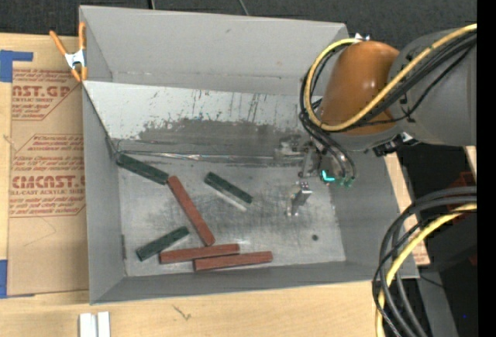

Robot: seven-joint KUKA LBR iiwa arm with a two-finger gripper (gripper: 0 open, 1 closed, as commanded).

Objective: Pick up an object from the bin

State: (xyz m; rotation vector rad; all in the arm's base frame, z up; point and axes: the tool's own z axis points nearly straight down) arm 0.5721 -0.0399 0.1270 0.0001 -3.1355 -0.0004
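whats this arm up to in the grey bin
A robot arm reaches into the grey metal bin from the right. Its hand is low over bare floor on the bin's right side, nearest a short dark green flat bar. Three reddish-brown flat bars and two more green ones lie further left, and none is picked up yet.

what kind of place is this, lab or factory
Probably a robot grasping lab or test cell: a grey metal bin holds loose red-brown bars and dark green bars, and a cabled arm hangs its gripper over it.

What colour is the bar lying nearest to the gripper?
The bar is dark green; camera view.
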